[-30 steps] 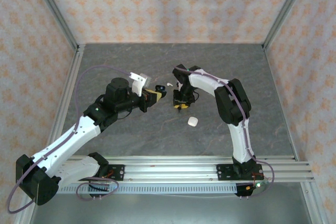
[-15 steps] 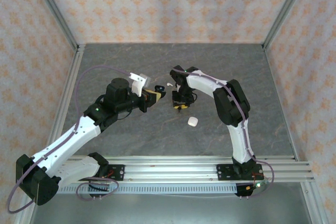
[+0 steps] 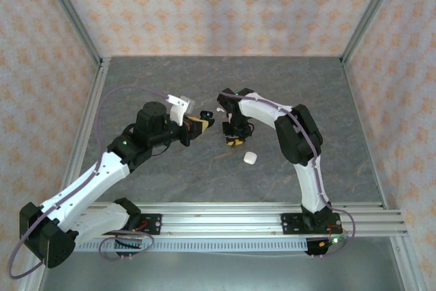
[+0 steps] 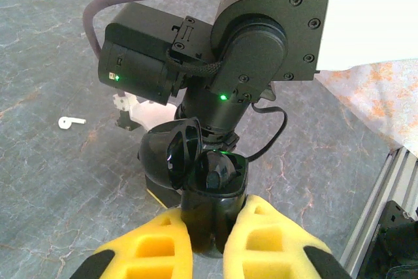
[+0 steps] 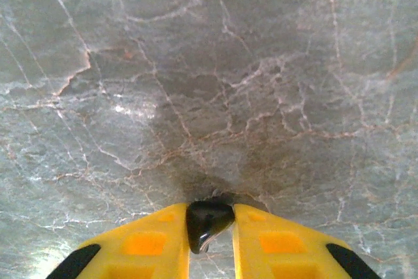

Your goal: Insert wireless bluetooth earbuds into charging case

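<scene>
The right hand [image 5: 210, 213] pinches a black earbud [image 5: 208, 223] over the bench [image 5: 209, 63]; the left hand [image 4: 212, 223] clamps the open charging case [image 4: 215, 178]. The pinch seems shallow, so the bud could twist and miss its socket.

No text, label, brand, number or sign can be read anywhere here.
</scene>
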### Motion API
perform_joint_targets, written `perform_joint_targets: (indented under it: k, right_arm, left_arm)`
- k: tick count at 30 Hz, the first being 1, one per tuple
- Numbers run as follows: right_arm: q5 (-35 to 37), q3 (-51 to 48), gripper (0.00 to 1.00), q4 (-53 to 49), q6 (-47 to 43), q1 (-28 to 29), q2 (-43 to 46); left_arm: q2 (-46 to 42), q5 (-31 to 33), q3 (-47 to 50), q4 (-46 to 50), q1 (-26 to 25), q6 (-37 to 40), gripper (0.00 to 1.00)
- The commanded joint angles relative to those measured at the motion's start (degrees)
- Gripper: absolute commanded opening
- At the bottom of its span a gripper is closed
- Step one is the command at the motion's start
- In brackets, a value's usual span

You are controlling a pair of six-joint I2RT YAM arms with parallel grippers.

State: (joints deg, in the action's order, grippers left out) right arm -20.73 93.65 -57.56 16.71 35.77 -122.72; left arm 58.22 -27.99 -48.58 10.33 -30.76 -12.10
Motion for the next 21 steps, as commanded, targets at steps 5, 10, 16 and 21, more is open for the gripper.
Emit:
perform_joint_targets:
  k: [5, 10, 16, 21]
  right_arm:
    - [2.01, 2.59, 0.20, -2.55, 0.42, 0.22, 0.83]
    - [2.47, 3.03, 0.19, -2.21, 0.77, 0.21, 1.72]
    - [6.37, 4.33, 0.19, -2.65, 1.09, 0.18, 4.94]
    - [10.70, 9.13, 0.19, -5.61, 0.12, 0.23, 8.58]
  left_arm:
    - [-1.17, 1.27, 0.31, 0.82, -0.26, 0.10, 0.00]
    - [-1.22, 1.27, 0.21, 1.01, -0.27, 0.14, 0.00]
    - [-1.76, 1.42, 0.45, 0.32, -0.26, -0.09, 0.00]
    - [-0.77, 0.63, 0.42, -3.49, -0.22, -0.54, 0.00]
